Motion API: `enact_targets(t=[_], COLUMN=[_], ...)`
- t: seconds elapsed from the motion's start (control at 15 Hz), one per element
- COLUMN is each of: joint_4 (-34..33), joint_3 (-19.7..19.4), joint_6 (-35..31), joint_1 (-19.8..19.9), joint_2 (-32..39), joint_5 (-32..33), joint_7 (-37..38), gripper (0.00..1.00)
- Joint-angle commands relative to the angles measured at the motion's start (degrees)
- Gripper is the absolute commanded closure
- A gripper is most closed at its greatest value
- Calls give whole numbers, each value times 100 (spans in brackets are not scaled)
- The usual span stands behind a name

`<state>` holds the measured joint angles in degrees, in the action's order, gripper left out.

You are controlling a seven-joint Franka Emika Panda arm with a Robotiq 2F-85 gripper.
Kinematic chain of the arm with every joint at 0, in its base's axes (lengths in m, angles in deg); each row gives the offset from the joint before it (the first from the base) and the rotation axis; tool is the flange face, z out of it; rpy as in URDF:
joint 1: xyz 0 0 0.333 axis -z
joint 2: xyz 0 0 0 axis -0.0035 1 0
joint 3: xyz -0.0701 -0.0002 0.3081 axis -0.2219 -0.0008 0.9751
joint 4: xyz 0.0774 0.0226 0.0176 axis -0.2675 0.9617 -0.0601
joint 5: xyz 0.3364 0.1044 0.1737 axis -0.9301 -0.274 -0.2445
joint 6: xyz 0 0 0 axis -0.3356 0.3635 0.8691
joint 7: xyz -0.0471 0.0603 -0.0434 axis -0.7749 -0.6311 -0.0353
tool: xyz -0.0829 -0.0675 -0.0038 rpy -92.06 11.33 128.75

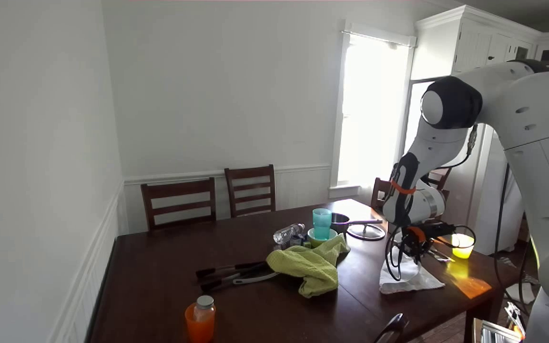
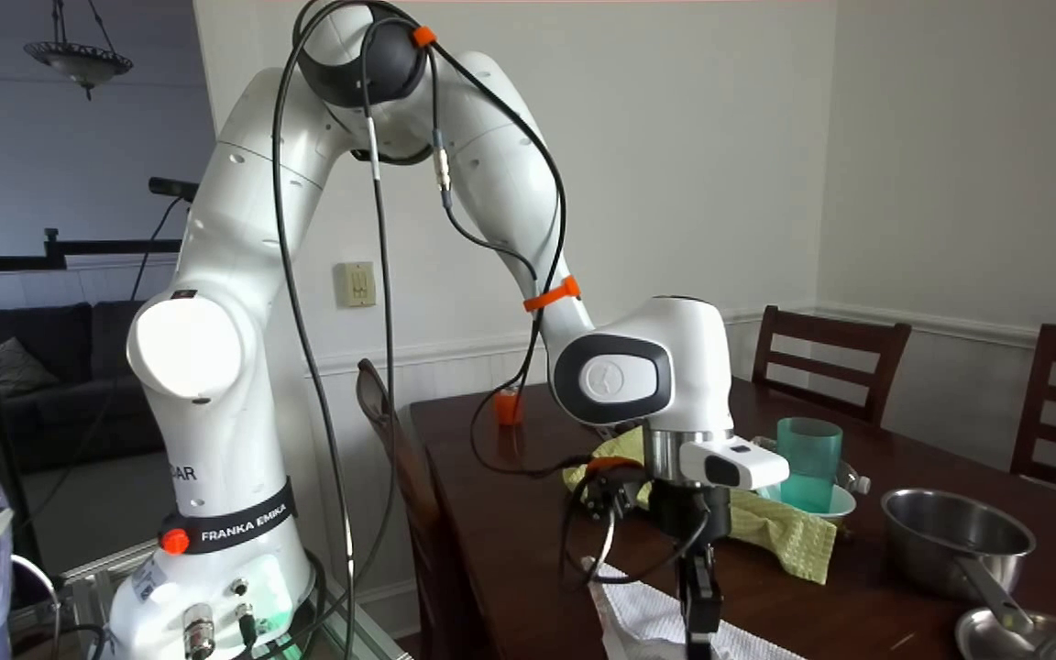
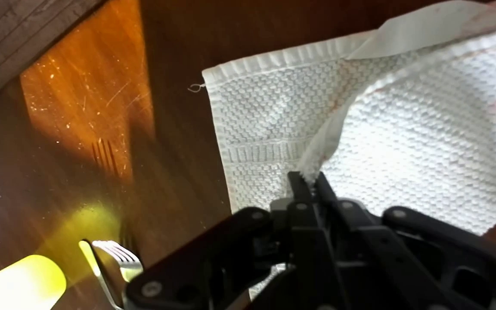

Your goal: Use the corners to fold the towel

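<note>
Towel (image 3: 424, 150), white, is seen in the wrist view with an edge pinched between the tips of the gripper (image 3: 310, 178). In an exterior view, it is shown on the table (image 1: 150, 286), near a yellow cup (image 1: 462, 247). In an exterior view, a saucepan (image 2: 931, 555) is also shown.

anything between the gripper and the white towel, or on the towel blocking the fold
Nothing visible stands between the gripper and the white towel: its jaws are shut on the towel's edge. No loose object shows on the towel's visible part either; the fork lies off it on the table.
</note>
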<state>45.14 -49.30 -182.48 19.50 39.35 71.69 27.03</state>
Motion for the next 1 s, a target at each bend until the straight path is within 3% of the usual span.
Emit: enact_targets(t=[0.0,0.93], joint_4=[161,408], joint_3=[-101,-449], joint_6=[-57,-138], joint_1=[-23,-143], joint_2=[-59,59], joint_5=[219,363], joint_7=[-44,42], gripper=[99,99])
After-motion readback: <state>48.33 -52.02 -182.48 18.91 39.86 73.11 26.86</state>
